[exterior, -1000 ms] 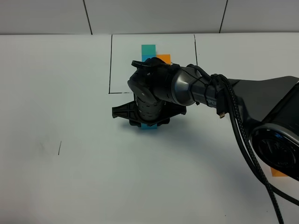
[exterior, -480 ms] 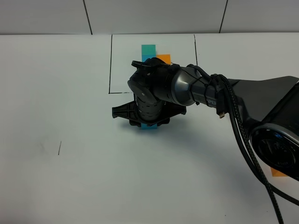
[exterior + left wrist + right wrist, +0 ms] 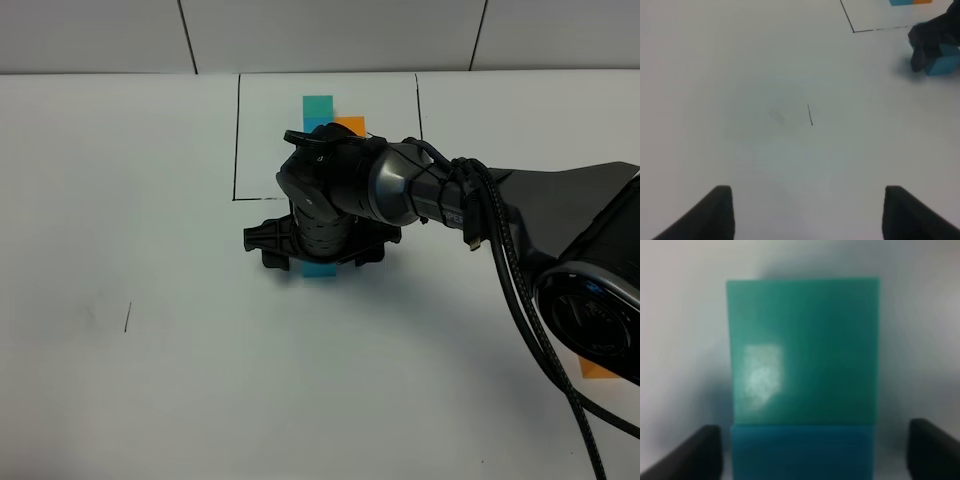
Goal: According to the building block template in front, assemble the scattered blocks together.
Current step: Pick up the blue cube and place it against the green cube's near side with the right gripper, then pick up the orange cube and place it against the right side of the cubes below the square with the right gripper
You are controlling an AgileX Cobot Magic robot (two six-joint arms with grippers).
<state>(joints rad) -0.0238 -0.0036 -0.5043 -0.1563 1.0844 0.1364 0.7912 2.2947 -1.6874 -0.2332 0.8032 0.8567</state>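
Note:
The building block template (image 3: 330, 115) lies at the back inside a thin black rectangle: teal-green, blue and orange cubes, partly hidden by my right arm. Just in front of the frame my right gripper (image 3: 320, 255) points down over two of the scattered blocks. The right wrist view shows the teal-green cube (image 3: 802, 355) flush against the blue cube (image 3: 802, 452), with open fingers (image 3: 695, 452) standing clear on both sides. From above, only the blue cube (image 3: 320, 269) shows. The orange cube (image 3: 598, 370) peeks out behind the right arm. My left gripper (image 3: 810, 215) hangs open over bare table.
A short black pen mark (image 3: 127, 317) sits on the white table at the left. The right arm's thick body and cables (image 3: 520, 280) cross the right side of the table. The left wrist view catches the blue cube (image 3: 944, 64) beside a right finger.
My right gripper's jaws have spread apart from shut, and the fingers now stand off the blocks. The left gripper and the blocks have not moved.

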